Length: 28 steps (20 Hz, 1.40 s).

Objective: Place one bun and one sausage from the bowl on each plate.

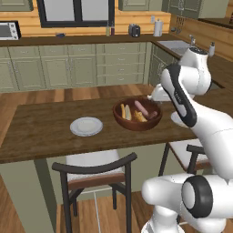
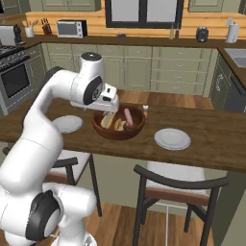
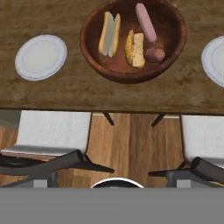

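Inside brown bowl [image 3: 131,74]: buns [image 3: 109,33], sausages [image 3: 145,22].

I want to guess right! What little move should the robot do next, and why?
Probably lower the gripper into the bowl toward a bun. Both plates hold nothing yet, while both buns and both sausages lie in the bowl, and the gripper hangs just above it.

A long dark wooden surface [image 3: 52,94] carries three round things in a row. The reddish-brown wooden bowl [image 3: 94,59] sits in the middle, holding two split buns and two sausages. A pale plate [image 3: 40,57] lies flat to one side, a second plate [image 3: 213,61] to the other — each well apart from the bowl, both bare.
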Available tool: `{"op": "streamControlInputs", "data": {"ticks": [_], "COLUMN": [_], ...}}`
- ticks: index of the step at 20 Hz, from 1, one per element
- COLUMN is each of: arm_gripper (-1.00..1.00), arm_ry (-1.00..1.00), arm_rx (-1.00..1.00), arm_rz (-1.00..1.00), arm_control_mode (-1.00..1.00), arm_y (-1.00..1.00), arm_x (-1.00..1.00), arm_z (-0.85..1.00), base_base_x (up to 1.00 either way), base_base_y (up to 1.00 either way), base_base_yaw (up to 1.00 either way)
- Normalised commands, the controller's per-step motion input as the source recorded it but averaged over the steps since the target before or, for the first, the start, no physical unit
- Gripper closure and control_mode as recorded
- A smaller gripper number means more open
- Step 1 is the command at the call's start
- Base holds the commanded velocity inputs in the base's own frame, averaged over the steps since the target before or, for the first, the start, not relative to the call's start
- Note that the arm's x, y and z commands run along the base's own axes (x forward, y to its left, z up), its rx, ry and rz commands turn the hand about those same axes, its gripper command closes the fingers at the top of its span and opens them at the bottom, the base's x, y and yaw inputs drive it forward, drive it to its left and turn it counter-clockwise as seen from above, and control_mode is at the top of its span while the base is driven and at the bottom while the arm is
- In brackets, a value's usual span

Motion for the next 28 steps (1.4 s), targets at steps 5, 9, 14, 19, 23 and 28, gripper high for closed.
{"op": "streamControlInputs", "data": {"ticks": [5, 9, 14, 19, 23, 28], "arm_gripper": [-1.0, -1.0, -1.0, -1.0, -1.0, -1.0], "arm_ry": [0.0, 0.0, 0.0, 0.0, 0.0, 0.0], "arm_rx": [-0.14, -0.09, -0.02, -0.02, 0.0, 0.0], "arm_rz": [-0.02, -0.01, 0.0, 0.0, 0.0, 0.0], "arm_control_mode": [-1.0, -1.0, -1.0, -1.0, -1.0, -1.0], "arm_y": [-0.39, -0.28, -0.09, 0.0, -0.05, -0.06], "arm_x": [0.19, 0.32, 0.5, 0.52, 0.58, 0.55], "arm_z": [-0.4, -0.29, -0.22, -0.42, -0.42, -0.38], "base_base_x": [0.0, 0.0, 0.0, 0.0, 0.0, 0.0], "base_base_y": [0.0, 0.0, 0.0, 0.0, 0.0, 0.0], "base_base_yaw": [0.0, 0.0, 0.0, 0.0, 0.0, 0.0]}}
